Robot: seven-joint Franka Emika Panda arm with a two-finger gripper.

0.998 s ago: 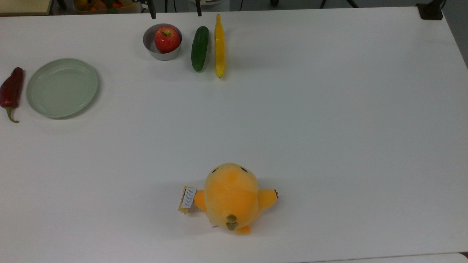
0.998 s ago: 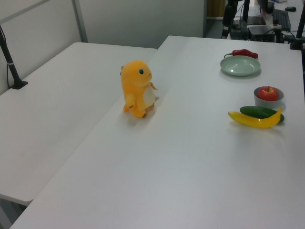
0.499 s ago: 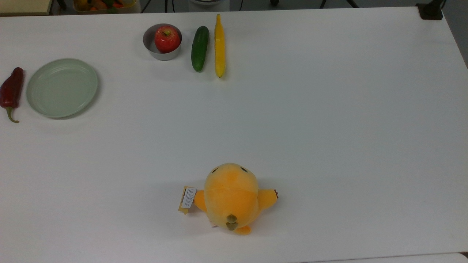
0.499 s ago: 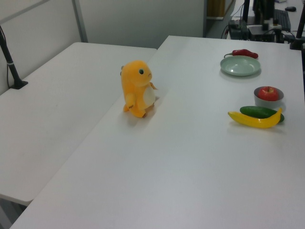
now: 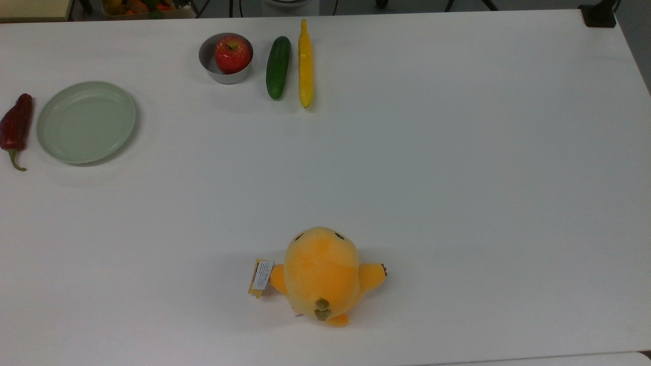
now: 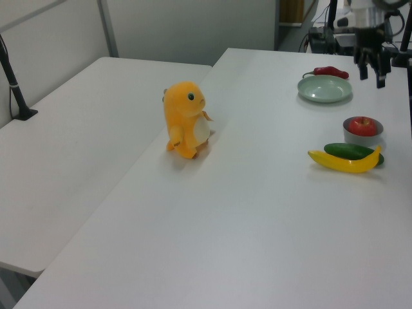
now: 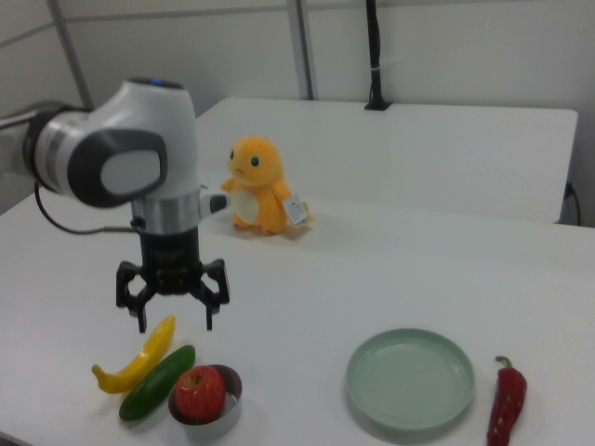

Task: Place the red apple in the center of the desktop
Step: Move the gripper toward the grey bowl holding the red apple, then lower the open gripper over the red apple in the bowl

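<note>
The red apple (image 5: 233, 54) sits in a small metal bowl (image 5: 209, 63) near the far edge of the white desktop (image 5: 407, 178). The left view has the apple (image 6: 362, 125) at the right, with my gripper (image 6: 371, 72) hanging open above the table beyond it. In the right view the apple (image 7: 200, 391) lies in the bowl (image 7: 230, 406) at the bottom left. There my gripper (image 7: 175, 319) hovers open higher up in the picture than the apple, holding nothing.
A cucumber (image 5: 278, 67) and a banana (image 5: 305, 63) lie beside the bowl. A pale green plate (image 5: 86, 122) and a dark red chili pepper (image 5: 16, 127) are at the top view's left. An orange plush toy (image 5: 320, 274) stands near the front edge.
In the left view my gripper has come into sight at the upper right and dropped lower. Two dark fingertips at the top view's upper edge have gone. The apple and the other objects have not moved.
</note>
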